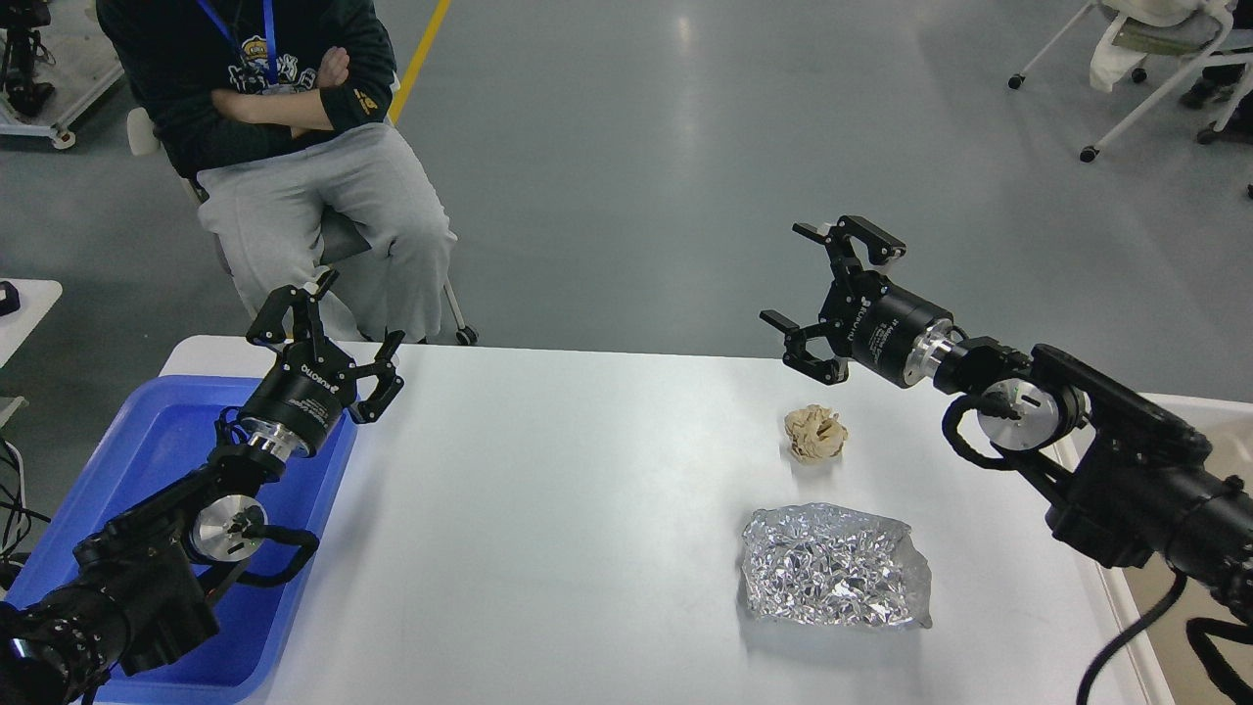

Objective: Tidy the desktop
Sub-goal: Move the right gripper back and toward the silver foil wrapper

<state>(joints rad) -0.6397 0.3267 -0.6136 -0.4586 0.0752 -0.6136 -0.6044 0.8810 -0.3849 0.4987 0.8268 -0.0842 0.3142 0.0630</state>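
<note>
The white desktop [548, 509] fills the middle of the head view. On its right half lie a crumpled beige paper ball [814, 434] and, nearer me, a crumpled silver foil sheet [834, 567]. My right gripper [812, 284] is open and empty, raised above the far right part of the desktop, behind and above the paper ball. My left gripper [328, 328] is open and empty, held above the far corner of the blue plastic tray [147, 460] at the desktop's left edge.
A beige-white bin [1189, 416] shows at the right edge, mostly behind my right arm. A seated person [294, 147] with crossed arms is just beyond the far left of the desktop. Wheeled chairs [1145, 59] stand at the far right on the grey floor.
</note>
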